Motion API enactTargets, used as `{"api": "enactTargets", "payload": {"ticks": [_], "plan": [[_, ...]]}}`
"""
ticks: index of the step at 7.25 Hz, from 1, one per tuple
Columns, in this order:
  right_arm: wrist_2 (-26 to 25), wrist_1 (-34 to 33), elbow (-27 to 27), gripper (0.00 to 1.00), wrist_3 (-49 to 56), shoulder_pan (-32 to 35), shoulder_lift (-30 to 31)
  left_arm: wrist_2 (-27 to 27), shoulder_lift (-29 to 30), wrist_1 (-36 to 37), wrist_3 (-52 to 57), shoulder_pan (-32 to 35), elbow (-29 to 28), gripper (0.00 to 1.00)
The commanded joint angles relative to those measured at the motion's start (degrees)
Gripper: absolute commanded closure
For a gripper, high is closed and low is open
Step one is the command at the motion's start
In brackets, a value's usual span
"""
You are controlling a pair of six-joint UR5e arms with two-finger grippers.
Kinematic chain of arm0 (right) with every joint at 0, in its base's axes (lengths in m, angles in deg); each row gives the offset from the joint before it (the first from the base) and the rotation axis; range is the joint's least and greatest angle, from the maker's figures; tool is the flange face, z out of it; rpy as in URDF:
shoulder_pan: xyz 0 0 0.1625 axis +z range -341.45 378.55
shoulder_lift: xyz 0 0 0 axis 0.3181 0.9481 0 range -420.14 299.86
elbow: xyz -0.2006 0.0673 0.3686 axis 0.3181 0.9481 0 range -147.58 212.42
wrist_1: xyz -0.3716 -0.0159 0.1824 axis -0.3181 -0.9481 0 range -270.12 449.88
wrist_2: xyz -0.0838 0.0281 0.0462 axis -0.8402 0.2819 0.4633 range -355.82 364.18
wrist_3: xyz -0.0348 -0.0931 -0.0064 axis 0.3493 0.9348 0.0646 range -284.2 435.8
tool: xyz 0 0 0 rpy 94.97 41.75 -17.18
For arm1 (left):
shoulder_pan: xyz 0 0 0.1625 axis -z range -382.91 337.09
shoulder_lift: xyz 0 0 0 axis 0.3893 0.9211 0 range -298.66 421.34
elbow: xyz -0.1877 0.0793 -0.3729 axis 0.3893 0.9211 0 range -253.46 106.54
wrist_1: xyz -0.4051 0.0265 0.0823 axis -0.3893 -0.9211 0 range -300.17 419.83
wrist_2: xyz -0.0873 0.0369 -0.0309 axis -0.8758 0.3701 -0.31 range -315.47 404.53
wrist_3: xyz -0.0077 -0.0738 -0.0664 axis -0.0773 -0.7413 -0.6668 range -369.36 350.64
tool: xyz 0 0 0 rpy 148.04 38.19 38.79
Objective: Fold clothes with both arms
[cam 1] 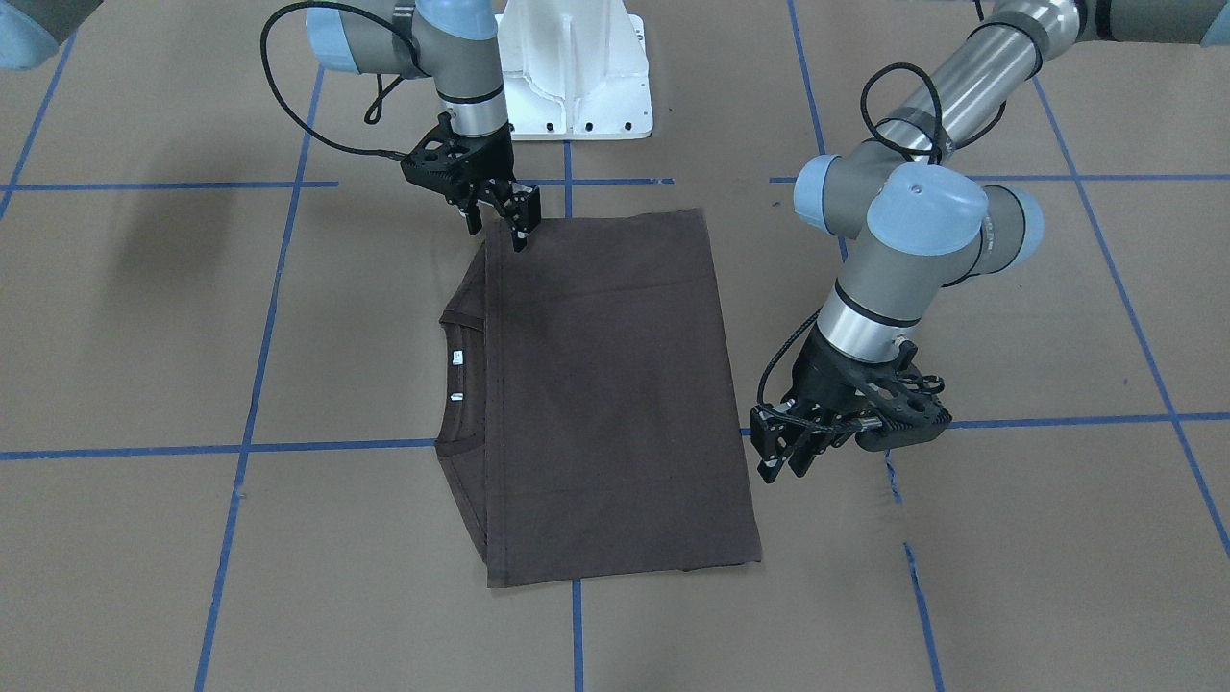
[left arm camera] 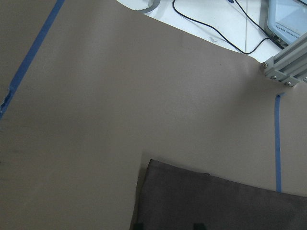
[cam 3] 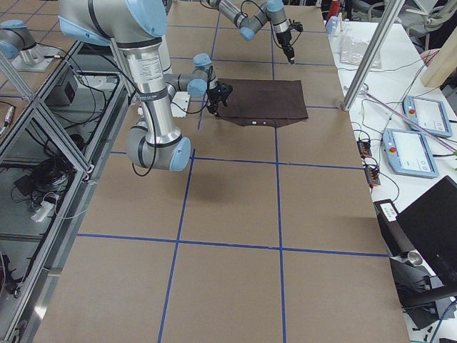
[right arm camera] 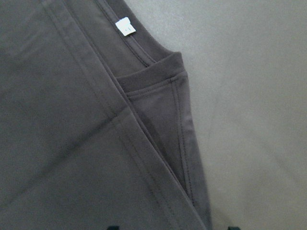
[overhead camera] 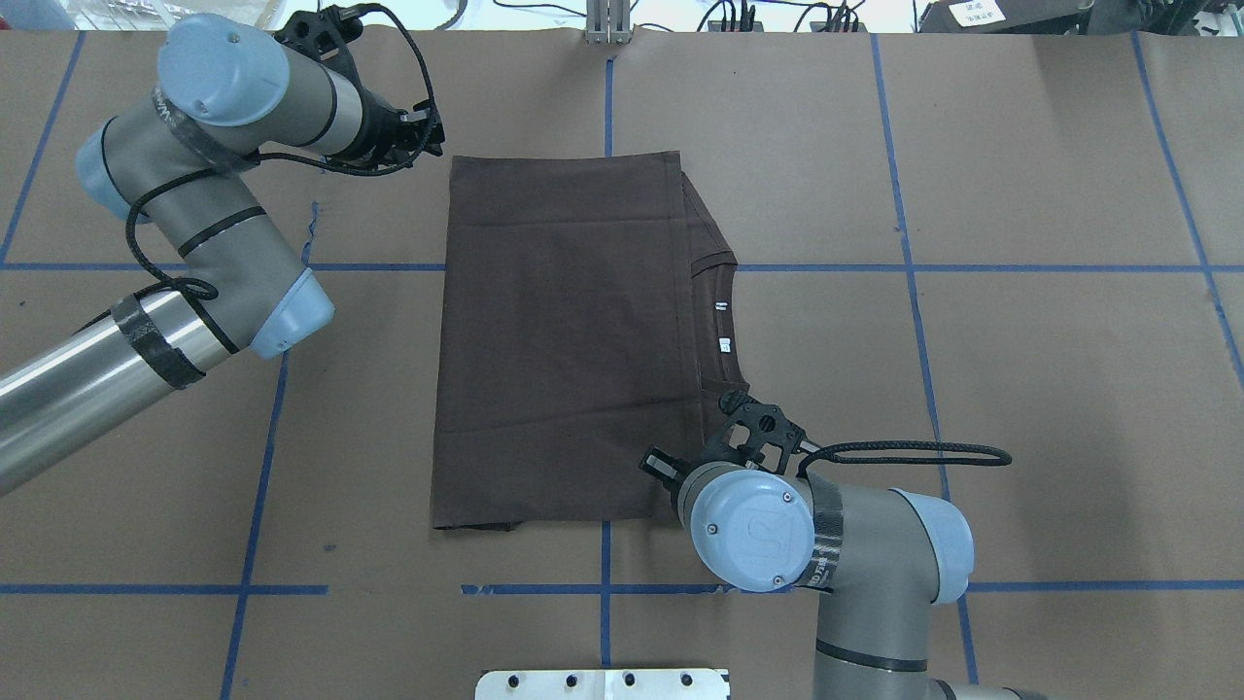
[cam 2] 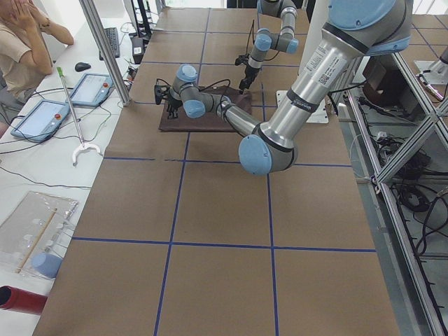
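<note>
Holding nothing, both tools stand released. The shirt (cam 1: 605, 384) lies folded flat between them: its collar-side corner under my right tool (cam 1: 498, 231), contact unclear; its opposite corner just beside my left tool (cam 1: 783, 465). Bare surface (cam 1: 1009, 577) spreads outward from each.

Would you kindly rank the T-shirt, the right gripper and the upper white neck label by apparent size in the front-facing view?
Largest to smallest:
1. T-shirt
2. right gripper
3. upper white neck label

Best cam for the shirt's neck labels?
Exterior front-facing: both neck labels show bright and unobstructed. Overhead shows both, fainter; right wrist only one, close up; left wrist none; side views too small.
</note>
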Motion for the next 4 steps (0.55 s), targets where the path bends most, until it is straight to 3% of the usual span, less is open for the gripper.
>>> {"api": "enactTargets", "payload": {"ticks": [1,4], "plan": [[0.3,-0.1,0.2,0.19,-0.3,-1.0,0.3,0.0,-0.1,0.1,-0.1,0.0,0.3,0.53],[0.2,-0.1,0.2,0.27,-0.4,-1.0,0.2,0.2,-0.4,0.1,-0.2,0.0,1.4,0.53]]}}
